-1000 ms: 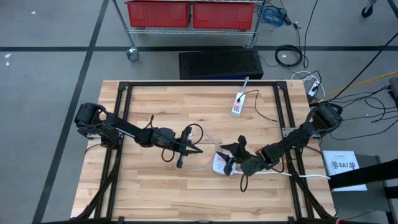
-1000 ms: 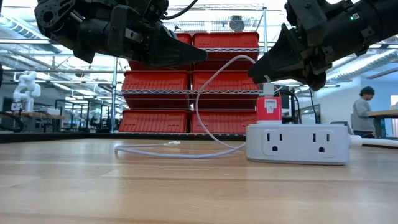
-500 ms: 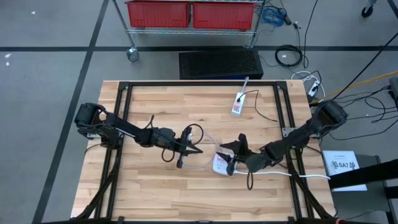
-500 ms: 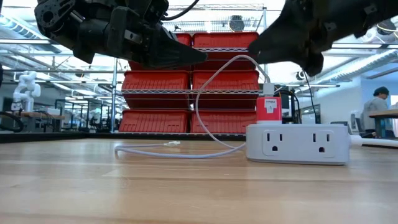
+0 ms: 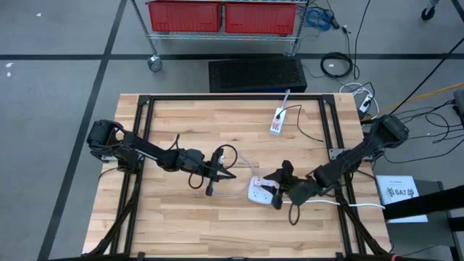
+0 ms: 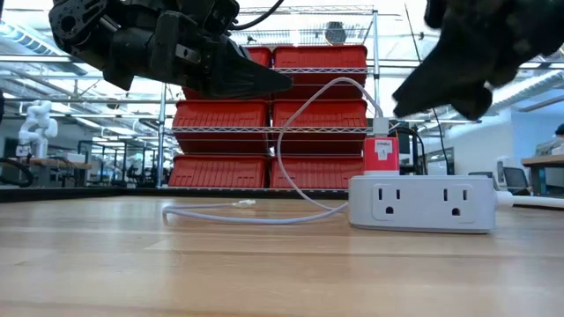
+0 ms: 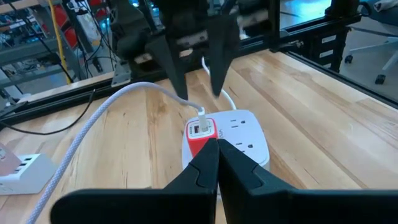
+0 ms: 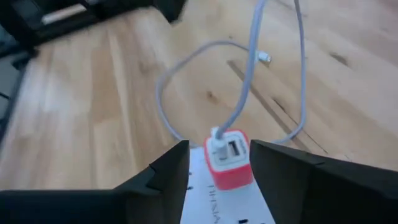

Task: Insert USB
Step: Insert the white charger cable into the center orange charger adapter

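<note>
No writing reads clearly on the white power strip (image 6: 421,203). A red charger (image 8: 227,158) stands plugged into it, the white cable (image 6: 295,132) seated in its top. The right gripper (image 8: 217,168) hangs spread above; the left gripper (image 7: 216,163) is pinched closed, empty.

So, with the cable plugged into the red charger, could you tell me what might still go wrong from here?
1. The open right claw straddles the red charger; moving off askew, it might snag the white USB cable and loosen the plug.
2. The cable's loop lies near the shut left claw, which could catch it.
</note>
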Controlling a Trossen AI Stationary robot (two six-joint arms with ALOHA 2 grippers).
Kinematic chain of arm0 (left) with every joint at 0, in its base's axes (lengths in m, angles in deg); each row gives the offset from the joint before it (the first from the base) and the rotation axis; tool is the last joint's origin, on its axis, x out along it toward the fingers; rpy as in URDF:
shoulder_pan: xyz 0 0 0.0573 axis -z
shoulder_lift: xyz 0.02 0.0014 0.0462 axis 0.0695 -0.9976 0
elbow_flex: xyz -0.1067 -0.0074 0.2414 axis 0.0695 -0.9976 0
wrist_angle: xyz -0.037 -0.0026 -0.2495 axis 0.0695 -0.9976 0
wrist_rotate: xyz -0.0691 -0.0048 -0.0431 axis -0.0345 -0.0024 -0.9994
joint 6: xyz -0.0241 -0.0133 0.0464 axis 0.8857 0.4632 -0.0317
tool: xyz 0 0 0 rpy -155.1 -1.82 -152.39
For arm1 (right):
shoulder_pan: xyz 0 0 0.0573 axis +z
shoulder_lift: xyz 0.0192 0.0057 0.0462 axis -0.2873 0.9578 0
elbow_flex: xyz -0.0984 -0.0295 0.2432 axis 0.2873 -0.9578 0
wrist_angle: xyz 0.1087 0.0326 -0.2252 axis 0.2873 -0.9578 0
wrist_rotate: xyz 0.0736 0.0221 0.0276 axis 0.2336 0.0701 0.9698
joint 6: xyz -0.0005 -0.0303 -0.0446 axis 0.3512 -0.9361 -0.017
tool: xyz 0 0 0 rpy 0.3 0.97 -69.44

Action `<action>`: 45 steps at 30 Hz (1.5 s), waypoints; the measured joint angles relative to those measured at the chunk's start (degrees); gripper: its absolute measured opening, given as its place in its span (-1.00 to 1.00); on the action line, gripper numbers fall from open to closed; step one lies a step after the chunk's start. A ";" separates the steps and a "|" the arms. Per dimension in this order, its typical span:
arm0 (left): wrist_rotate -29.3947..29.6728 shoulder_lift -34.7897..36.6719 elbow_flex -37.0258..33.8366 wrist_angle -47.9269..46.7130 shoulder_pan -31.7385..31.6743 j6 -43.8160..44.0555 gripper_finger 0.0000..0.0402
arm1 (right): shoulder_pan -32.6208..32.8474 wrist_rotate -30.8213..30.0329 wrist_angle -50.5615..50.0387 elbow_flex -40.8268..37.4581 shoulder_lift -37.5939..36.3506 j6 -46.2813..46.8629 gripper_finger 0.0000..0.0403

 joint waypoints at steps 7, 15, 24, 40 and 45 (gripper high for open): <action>0.00 0.00 0.00 -0.29 0.00 0.02 -0.95 | -2.51 1.10 1.92 0.00 3.63 -0.68 -0.35; 0.00 0.00 0.00 -0.55 -0.04 0.02 -0.95 | -3.85 4.25 4.79 0.01 3.63 -4.51 -0.57; 0.00 0.00 0.00 -1.55 -0.04 0.04 -0.95 | -4.63 5.37 4.74 0.07 3.61 -5.93 -0.97; 0.00 0.02 0.00 -1.90 0.00 0.09 -0.95 | -5.11 5.18 5.18 0.28 6.64 -3.11 -0.98; 0.00 0.00 0.00 -3.20 0.00 0.27 -0.95 | -5.31 5.98 4.93 0.26 7.19 -2.75 -0.98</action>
